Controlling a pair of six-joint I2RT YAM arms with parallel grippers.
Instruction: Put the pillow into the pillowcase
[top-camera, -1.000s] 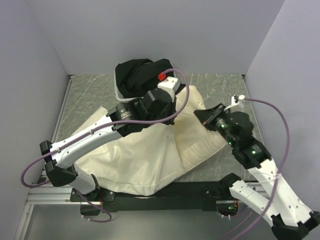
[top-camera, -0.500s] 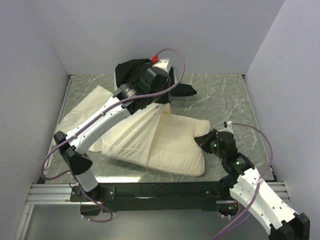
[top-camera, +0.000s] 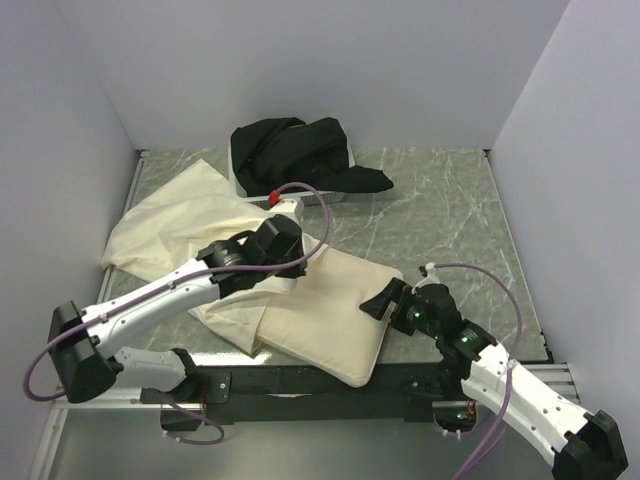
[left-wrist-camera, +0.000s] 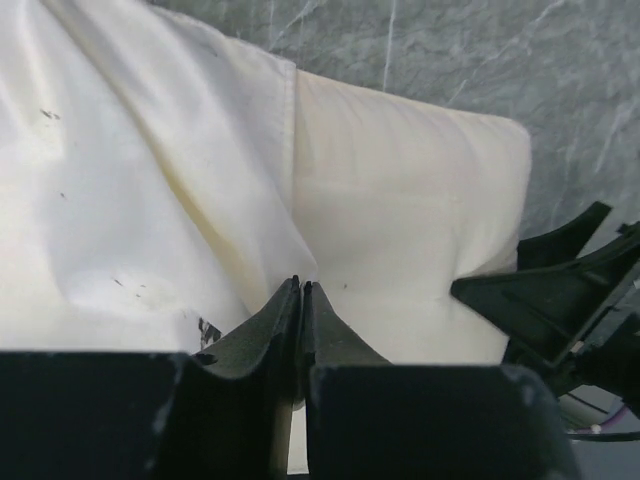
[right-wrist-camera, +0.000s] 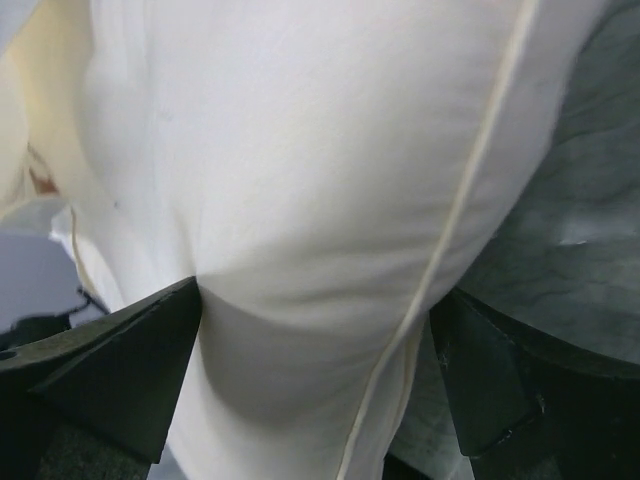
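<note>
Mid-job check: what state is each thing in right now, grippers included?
pillow: partly inside the pillowcase, the end by the right gripper sticking out.
pillowcase: wrinkled, mouth over the pillow's end.
left gripper: shut, at the pillowcase's hem.
right gripper: open, straddling the pillow's edge.
black cloth: heaped in bin, spilling over.

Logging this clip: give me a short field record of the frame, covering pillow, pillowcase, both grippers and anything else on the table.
pillowcase: wrinkled, spread to the left
pillow: flat on the table near the front edge, left part under the pillowcase hem, right part exposed
left gripper: jaws nearly together at the hem, apparently pinching it
right gripper: open, straddling the pillow's right end
other: black cloth heap at the back
</note>
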